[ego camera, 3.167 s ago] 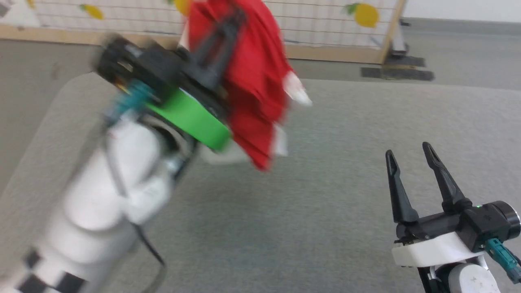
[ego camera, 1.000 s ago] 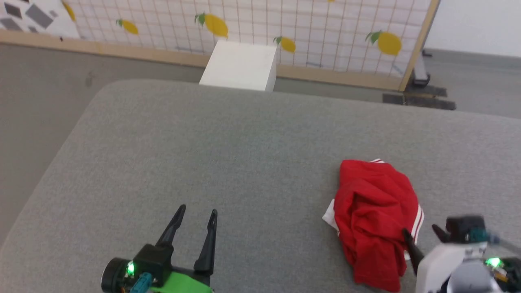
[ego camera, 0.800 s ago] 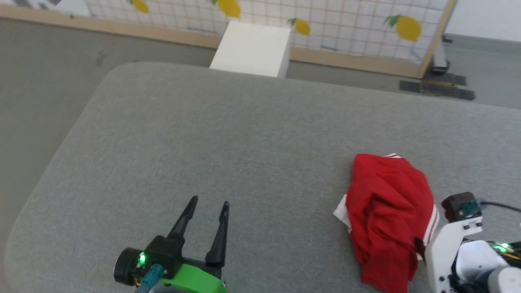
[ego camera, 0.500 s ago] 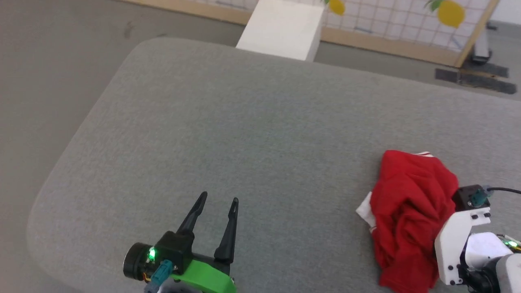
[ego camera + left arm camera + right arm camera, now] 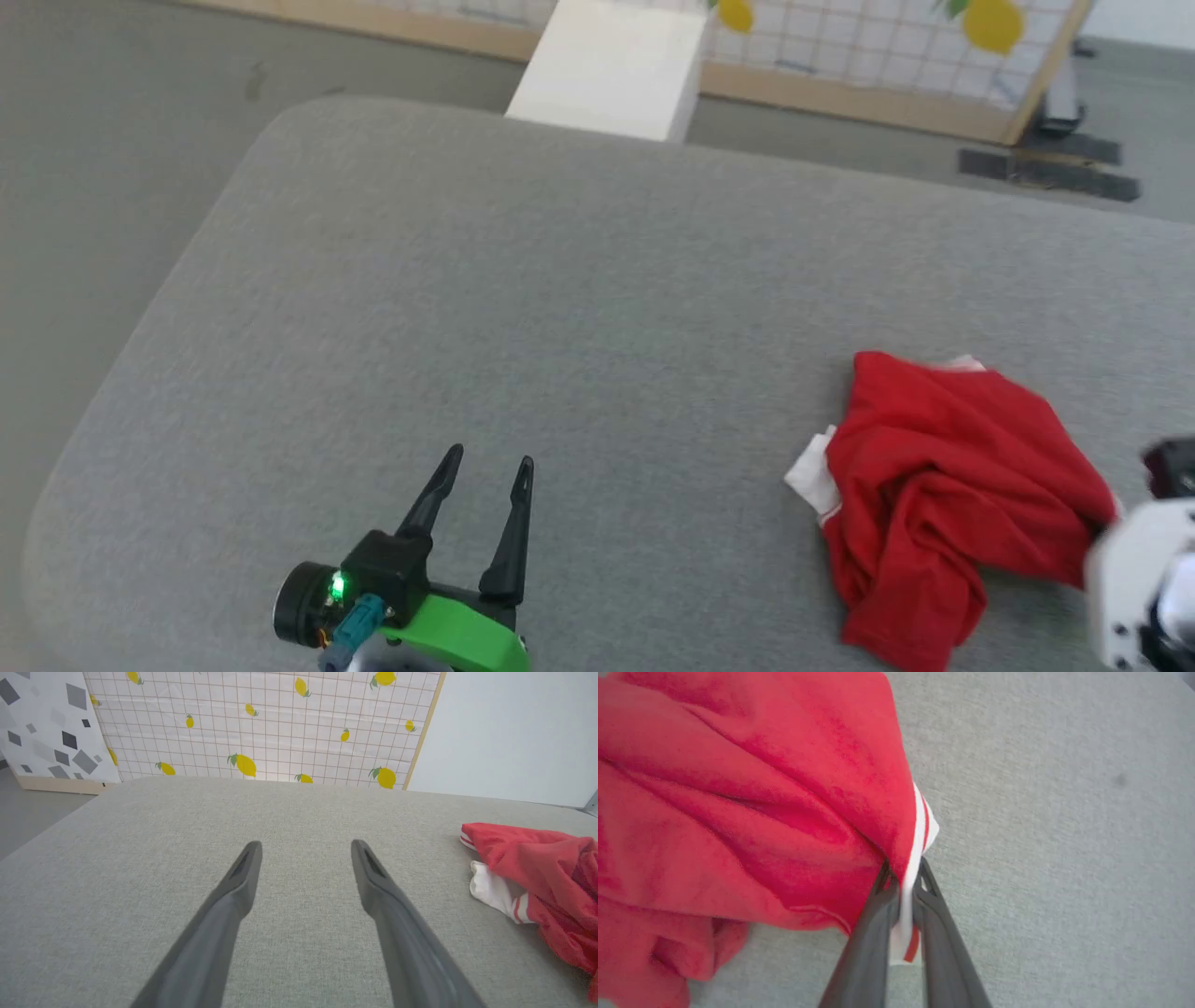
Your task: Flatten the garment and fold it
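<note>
I am viewing the crumpled bright red soft-fabric T-shirt with white sleeves [image 5: 943, 495] lying at four o'clock on the grey fabric-covered surface [image 5: 560, 280]. My right gripper [image 5: 903, 877] is clamping its red-white striped trim. My left gripper [image 5: 487, 459] is hovering at seven o'clock, fingers spread wide, holding nothing.

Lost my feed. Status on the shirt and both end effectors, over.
Right end effector shut on shirt, at its striped edge. Left end effector open, apart from it. Shirt crumpled on grey surface, not flattened. White box beyond far edge.
</note>
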Available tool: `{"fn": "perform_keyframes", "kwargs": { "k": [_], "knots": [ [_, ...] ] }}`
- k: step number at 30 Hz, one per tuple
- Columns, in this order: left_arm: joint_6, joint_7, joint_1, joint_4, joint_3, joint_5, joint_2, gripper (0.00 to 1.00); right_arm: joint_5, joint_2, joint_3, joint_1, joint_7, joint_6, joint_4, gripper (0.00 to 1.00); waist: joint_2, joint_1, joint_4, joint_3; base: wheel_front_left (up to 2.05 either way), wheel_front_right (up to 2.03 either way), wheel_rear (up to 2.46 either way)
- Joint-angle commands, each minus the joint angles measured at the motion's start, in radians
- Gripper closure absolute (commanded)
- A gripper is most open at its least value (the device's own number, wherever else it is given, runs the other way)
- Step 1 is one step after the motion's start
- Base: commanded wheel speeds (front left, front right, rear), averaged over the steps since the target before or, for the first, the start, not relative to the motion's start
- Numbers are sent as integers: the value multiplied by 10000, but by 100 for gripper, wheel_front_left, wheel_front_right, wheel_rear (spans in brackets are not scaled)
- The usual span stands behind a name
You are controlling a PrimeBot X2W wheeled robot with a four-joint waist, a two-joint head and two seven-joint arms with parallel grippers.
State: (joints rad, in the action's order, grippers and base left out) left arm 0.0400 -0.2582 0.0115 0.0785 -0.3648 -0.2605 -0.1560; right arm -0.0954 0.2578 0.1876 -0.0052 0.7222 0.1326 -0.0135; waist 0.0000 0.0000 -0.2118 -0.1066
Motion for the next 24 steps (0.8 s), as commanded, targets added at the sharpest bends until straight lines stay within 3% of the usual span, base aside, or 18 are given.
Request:
{"fn": "perform_keyframes", "kwargs": {
  "k": [1, 4, 5, 6, 15, 24],
  "knots": [
    [-75, -36, -88, 4, 43, 164, 94, 0, 32, 80, 227, 382, 93, -19, 125, 100, 0, 0, 808, 765, 0, 0, 0],
    [-210, -36, -132, 47, 77, 248, 203, 0, 197, 138, 859, 1074, 185, -19, 85, 100, 0, 0, 988, 906, 0, 0, 0],
    [-249, -36, -154, 62, 82, 268, 225, 0, 276, 81, 978, 1149, 64, -19, 32, 57, 0, 0, 1024, 929, 0, 0, 0],
    [-283, -36, -173, 74, 79, 283, 240, 0, 359, 28, 1031, 1167, -114, -19, 10, 0, 0, 0, 1050, 936, 0, 0, 0],
    [-725, 124, 51, 650, -338, 325, 430, 0, 328, -1129, 376, 733, -3212, -19, 839, 0, 0, 0, 1403, 926, 0, 0, 0],
    [-1320, 2618, 2049, 1737, -1471, -173, 883, 0, 241, -1788, -3, 986, -4740, -19, 1655, 0, 0, 0, 1951, -52, 0, 0, 0]
  ]
}}
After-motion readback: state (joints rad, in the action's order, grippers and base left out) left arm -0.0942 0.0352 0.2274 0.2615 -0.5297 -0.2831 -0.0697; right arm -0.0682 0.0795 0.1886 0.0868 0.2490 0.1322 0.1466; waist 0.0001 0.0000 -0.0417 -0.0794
